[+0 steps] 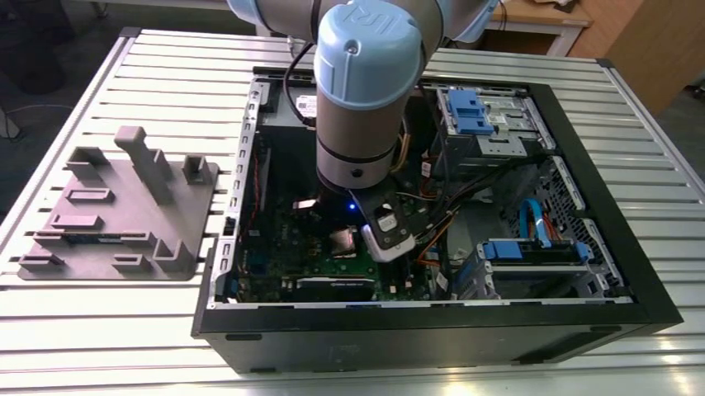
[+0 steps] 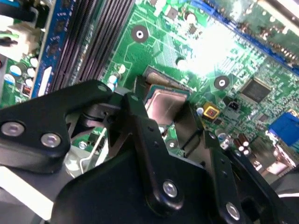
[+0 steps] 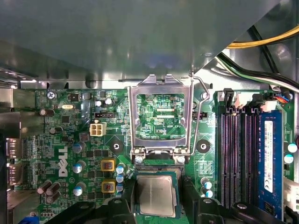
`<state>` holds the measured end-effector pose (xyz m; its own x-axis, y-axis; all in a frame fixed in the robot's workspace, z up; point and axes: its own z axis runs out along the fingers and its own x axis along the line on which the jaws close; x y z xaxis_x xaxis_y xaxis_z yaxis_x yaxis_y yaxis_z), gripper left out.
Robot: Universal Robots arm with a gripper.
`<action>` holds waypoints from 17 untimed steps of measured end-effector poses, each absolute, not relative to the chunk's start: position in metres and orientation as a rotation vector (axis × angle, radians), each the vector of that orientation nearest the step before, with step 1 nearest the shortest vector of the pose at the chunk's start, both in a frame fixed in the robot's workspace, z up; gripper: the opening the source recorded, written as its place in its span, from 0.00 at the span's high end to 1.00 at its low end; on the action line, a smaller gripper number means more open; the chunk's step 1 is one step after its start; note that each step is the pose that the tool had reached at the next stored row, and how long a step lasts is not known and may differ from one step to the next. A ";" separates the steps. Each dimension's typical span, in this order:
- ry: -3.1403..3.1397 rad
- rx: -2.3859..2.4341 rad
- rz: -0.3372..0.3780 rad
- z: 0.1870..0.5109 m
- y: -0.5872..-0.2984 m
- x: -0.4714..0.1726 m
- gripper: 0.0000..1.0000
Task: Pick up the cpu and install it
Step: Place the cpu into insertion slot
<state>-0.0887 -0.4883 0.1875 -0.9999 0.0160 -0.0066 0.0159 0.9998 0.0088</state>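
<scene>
Since the cpu [image 3: 156, 195] lies straight between the tips of the pincer [image 3: 158, 201], there is no sideways gap to close. The pincer is drawn narrow on the chip, its black fingers [image 3: 127, 201] against two opposite edges. The chip is square, so it has no long axis to line up, and its metal top faces up, flat to the motherboard [image 3: 70, 140].

It sits over the socket [image 3: 156, 169], a strip of which shows just past one edge of the chip. Whether it rests in the socket or hangs just above, I cannot tell. The socket frame [image 3: 132, 116] is swung open just beyond that edge, its wire lever [image 3: 204, 91] released beside it, so the way down looks free. Memory slots [image 3: 238, 154] run alongside, near the fingers but apart from them.

In the exterior view the arm [image 1: 358, 99] reaches down into the open computer case [image 1: 441, 338], which lies on the slatted counter [image 1: 111, 330]. A grey tray [image 1: 121, 214] stands to the exterior view's left of the case, well apart from the work.
</scene>
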 end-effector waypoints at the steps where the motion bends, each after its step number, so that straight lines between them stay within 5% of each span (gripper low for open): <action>1: 3.135 0.025 0.014 0.188 -0.488 -0.089 0.49; 17: 3.135 0.003 0.014 0.194 -0.488 -0.089 0.49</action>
<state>-0.0886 -0.4884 0.1938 -1.0000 0.0017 -0.0066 0.0016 1.0000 0.0089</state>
